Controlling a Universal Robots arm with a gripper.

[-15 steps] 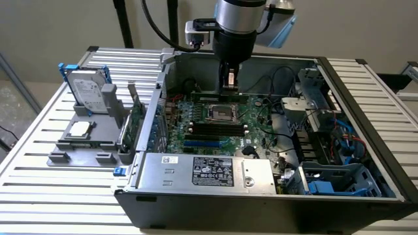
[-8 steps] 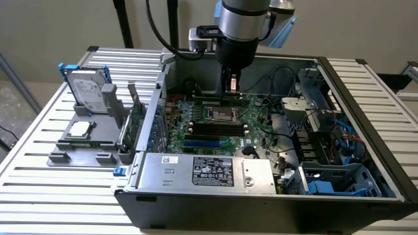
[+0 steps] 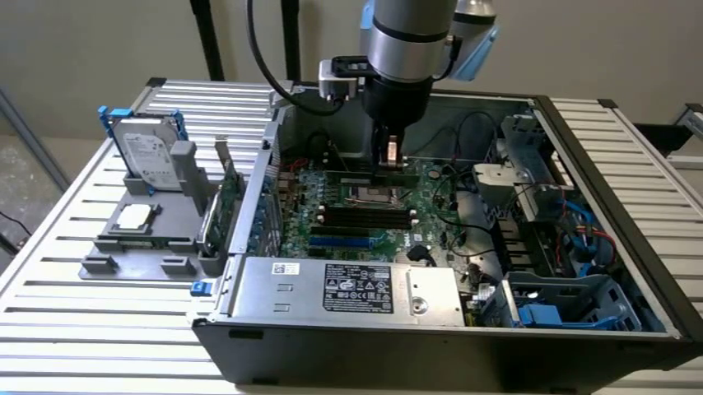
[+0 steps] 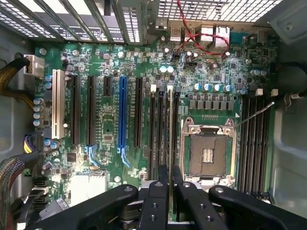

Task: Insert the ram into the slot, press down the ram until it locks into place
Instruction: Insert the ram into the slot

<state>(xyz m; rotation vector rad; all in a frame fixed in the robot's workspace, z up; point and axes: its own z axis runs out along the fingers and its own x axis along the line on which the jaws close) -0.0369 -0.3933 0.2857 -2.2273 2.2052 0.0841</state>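
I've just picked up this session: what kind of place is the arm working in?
Most likely a robotics lab bench for PC assembly: an open computer case with its motherboard bare sits on a slatted aluminium table, beside a grey fixture holding a hard drive.

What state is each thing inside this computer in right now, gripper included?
gripper, shut on the ram.
ram, held edge-on over the memory slots.
memory slots, empty beside the ram.
processor socket, empty, contacts bare.
blue socket, empty.
computer case, open, side panel off.
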